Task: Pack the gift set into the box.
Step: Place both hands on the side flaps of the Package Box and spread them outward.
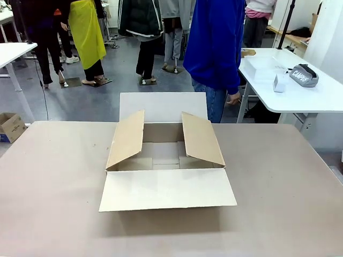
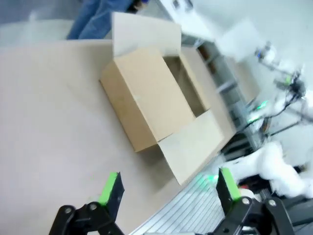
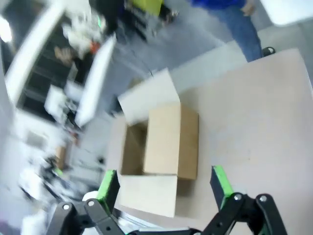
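The box [image 1: 166, 160] is a large brown carton standing open in the middle of the table, its front and back flaps spread and its side flaps leaning inward, its inside bare. The left wrist view shows the box [image 2: 159, 98] from above and to one side, with my left gripper [image 2: 168, 188] open and empty high over the table's near edge. The box [image 3: 164, 142] also appears below my right gripper [image 3: 164, 186], which is open and empty too. The gift set is out of view. A person in a blue top [image 1: 214, 43] stands behind the table's far edge.
A white side table [image 1: 289, 80] at the far right carries a grey pouch [image 1: 304, 75] and a small white item. A small printed box [image 1: 9, 127] sits on the floor at the left. Several people stand farther back.
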You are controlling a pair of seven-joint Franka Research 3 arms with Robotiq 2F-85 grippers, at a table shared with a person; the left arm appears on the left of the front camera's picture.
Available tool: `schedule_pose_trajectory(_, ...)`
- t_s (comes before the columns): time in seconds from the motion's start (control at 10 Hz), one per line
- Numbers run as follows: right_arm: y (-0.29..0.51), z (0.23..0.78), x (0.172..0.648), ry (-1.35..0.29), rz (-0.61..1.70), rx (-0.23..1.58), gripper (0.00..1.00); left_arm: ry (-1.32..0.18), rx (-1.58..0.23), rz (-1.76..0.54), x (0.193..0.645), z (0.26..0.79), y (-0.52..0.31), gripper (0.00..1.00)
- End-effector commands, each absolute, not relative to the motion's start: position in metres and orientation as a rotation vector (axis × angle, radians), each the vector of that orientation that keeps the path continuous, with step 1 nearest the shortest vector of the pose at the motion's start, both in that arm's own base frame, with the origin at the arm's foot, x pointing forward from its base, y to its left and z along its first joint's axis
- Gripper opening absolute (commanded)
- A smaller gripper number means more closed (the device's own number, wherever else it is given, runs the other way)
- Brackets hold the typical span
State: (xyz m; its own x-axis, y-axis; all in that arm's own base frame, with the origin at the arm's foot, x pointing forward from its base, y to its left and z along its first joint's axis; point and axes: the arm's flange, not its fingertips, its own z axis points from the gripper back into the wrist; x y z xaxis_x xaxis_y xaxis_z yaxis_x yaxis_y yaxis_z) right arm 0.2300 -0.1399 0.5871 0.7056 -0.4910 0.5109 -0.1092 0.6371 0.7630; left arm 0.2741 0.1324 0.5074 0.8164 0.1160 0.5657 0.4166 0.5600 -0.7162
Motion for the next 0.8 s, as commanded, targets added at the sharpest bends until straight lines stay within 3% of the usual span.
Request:
schedule_pose_trajectory(0.0, -0.179, 0.465, 0.179, -0.847, -0.481, 1.074, 1.00, -0.717, -1.235, 0.142, 0.250, 0.435, 0.201, 1.00)
schedule_pose_trajectory(0.2, -0.194, 0.377, 0.169, -0.673, -0.505, 1.169, 1.00, -0.793, -1.283, 0.349, 0.244, 0.396, 0.215, 1.00)
schedule_pose_trajectory(0.3, -0.186, 0.349, 0.170, -0.575, -0.382, 1.189, 1.00, -0.707, -1.180, 0.125, 0.228, 0.440, 0.232, 1.00)
schedule_pose_trajectory(0.5, -0.158, 0.346, 0.181, -0.432, -0.148, 1.039, 1.00, -0.707, -1.180, 0.125, 0.228, 0.440, 0.232, 1.00)
schedule_pose_trajectory(0.6, -0.270, 0.390, 0.164, -0.592, -0.420, 1.227, 1.00, -0.707, -1.180, 0.125, 0.228, 0.440, 0.232, 1.00)
schedule_pose_trajectory(0.7, -0.270, 0.390, 0.164, -0.592, -0.420, 1.227, 1.00, -0.707, -1.180, 0.125, 0.228, 0.440, 0.232, 1.00)
